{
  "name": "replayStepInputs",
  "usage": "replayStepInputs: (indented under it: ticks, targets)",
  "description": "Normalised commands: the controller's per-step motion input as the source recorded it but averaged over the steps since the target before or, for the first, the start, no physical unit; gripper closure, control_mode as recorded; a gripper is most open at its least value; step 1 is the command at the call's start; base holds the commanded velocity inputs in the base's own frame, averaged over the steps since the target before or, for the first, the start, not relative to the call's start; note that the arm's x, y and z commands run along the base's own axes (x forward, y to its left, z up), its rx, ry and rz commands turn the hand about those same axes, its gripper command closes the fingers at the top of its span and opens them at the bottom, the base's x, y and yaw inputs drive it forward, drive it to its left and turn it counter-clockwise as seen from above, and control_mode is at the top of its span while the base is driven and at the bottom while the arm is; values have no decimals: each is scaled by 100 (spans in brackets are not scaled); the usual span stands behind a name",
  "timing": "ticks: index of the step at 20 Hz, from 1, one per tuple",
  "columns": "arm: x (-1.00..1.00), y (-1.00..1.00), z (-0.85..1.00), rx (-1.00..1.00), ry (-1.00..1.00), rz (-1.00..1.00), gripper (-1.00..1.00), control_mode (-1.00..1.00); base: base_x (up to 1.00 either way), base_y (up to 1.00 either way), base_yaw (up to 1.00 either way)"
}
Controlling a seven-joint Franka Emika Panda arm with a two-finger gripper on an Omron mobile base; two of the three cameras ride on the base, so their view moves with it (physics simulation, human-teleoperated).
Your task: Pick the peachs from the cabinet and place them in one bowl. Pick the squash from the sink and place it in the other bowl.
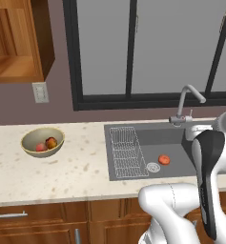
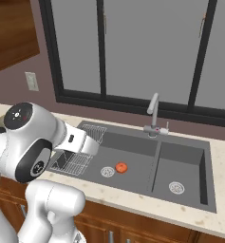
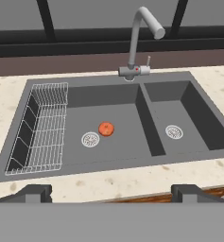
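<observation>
A: Start nearest. What of the jaws (image 3: 111, 191)?

B: In the hand view the two dark tips stand at the bottom edge, far apart, wide, holding nothing. They hang over the front strip of the surface (image 3: 132, 179), pale speckled stone, short of the sink (image 3: 108, 127).

A: And the squash (image 3: 106, 128)?

B: On the floor of the large left basin, just beside the round drain (image 3: 90, 139), at about two o'clock from it. It is apart from the wire rack (image 3: 40, 127), which fills the basin's left end, at nine o'clock from the squash.

A: Which way does it point?

B: It is roundish, so I can make out no long axis. A small dark mark shows on its top; more than that is too small to tell.

A: Farther on?

B: The smaller right basin has its own drain (image 3: 174, 132). Behind the divider stands the curved tap (image 3: 139, 40), spout reaching toward five o'clock. Beyond it a dark-framed window (image 1: 148, 47) and a brownish wall.

A: The rest of the surface?

B: In the left base view the tan bowl (image 1: 43, 141) sits well to the left of the sink, at nine o'clock, with the two peaches (image 1: 46, 144) inside, touching each other. Above it hangs the cabinet (image 1: 19, 40), open; a wall socket (image 1: 40, 92) sits under it.
</observation>
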Motion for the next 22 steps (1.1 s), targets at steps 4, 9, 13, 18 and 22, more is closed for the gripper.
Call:
replayStepInputs:
  ticks: [4,9,13,18,22]
  targets:
    - [0,0,0,0,0,0,-100,-100,0,0,0]
    - [15,0,-3,0,2,0,-100,-100,0,0,0]
    - [38,0,-1,0,19,0,-100,-100,0,0,0]
    - [26,-10,0,0,22,1,-100,-100,0,0,0]
    - [2,-15,-7,0,2,9,-100,-100,0,0,0]
